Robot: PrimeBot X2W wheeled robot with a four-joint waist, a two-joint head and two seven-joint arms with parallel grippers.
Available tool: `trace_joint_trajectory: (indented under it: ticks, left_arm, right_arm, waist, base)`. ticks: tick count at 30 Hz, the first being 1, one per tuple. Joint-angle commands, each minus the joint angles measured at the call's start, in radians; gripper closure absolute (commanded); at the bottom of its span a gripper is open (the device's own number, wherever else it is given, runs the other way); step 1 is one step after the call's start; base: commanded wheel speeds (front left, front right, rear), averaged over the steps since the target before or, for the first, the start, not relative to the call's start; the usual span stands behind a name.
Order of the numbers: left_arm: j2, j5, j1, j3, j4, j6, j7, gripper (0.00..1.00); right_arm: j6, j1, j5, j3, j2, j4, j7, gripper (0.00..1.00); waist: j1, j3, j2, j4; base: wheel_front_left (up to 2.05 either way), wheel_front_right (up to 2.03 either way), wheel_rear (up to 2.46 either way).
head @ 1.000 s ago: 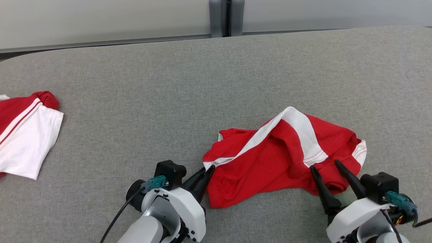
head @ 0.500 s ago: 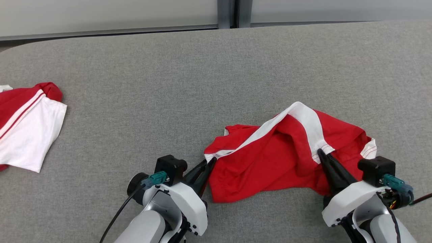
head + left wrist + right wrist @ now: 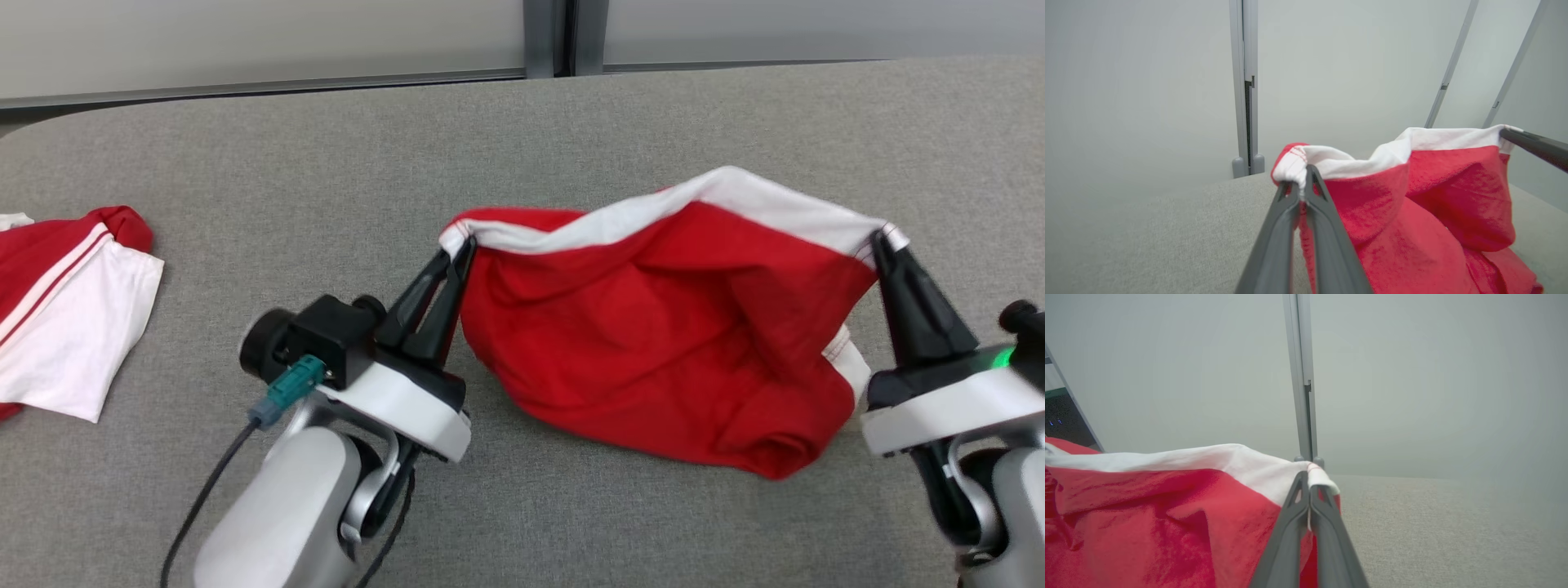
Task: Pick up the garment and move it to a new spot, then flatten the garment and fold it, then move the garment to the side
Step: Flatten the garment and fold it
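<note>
Head view: the left tool (image 3: pixel 457 253) is gripping one end of the garment's (image 3: pixel 653 327) white band, and the right tool (image 3: pixel 883 241) is clamping the other end. The band is stretching between them, so the red cloth is hanging open instead of bunching. The garment is sitting in front of the post (image 3: pixel 549 37) and a little to its right, with its lower fold touching the surface (image 3: pixel 326 163). I judge this two-corner hold is meant to carry it to a new spot and lay it flat. A second shirt (image 3: pixel 65 310) is lying far left of the post, well apart.

Left wrist view: the left tool (image 3: pixel 1300 179) is pressing its fingers together on a bunched white corner, right of the post (image 3: pixel 1244 81). The band is running off to the other arm's dark finger (image 3: pixel 1535 147).

Right wrist view: the right tool (image 3: pixel 1308 477) is closing on the opposite corner, just below the post (image 3: pixel 1300 375). The cloth is draping away to the left, so its weight is pulling sideways on a thin pinch that could slip.
</note>
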Motion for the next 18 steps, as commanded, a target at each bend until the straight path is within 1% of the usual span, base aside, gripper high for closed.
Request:
trace_joint_trajectory:
  ticks: [1,4,7,8,12,18]
  left_arm:
    - [0.019,0.02,-0.04,0.019,-0.048,0.017,-0.016,1.0]
    - [0.046,0.049,-0.085,0.044,-0.136,0.039,-0.019,1.0]
    - [0.073,0.069,-0.129,0.068,-0.224,0.058,0.0,1.0]
    - [0.073,0.069,-0.129,0.068,-0.224,0.058,0.0,1.0]
    - [0.104,0.079,-0.176,0.098,-0.311,0.074,0.044,1.0]
    - [0.118,0.063,-0.203,0.114,-0.351,0.082,0.093,1.0]
  right_arm:
    - [0.0,-0.028,0.005,-0.018,-0.022,-0.045,-0.014,1.0]
    - [0.0,-0.062,0.002,-0.047,-0.057,-0.13,-0.02,1.0]
    - [0.0,-0.1,-0.001,-0.074,-0.096,-0.207,-0.009,1.0]
    - [0.0,-0.1,-0.001,-0.074,-0.096,-0.207,-0.009,1.0]
    - [0.0,-0.138,-0.002,-0.111,-0.132,-0.277,0.021,1.0]
    - [0.0,-0.163,0.016,-0.13,-0.142,-0.31,0.052,1.0]
  waist:
    - [0.0,-0.008,0.0,0.0]
    - [0.0,-0.025,0.0,-0.002]
    - [0.0,-0.04,0.0,-0.005]
    - [0.0,-0.04,0.0,-0.005]
    - [0.0,-0.052,0.0,-0.006]
    - [0.0,-0.05,0.0,-0.006]
  base:
    - [0.0,0.0,0.0]
    - [0.0,0.0,0.0]
    - [0.0,0.0,0.0]
    - [0.0,0.0,0.0]
    - [0.0,0.0,0.0]
    - [0.0,0.0,0.0]
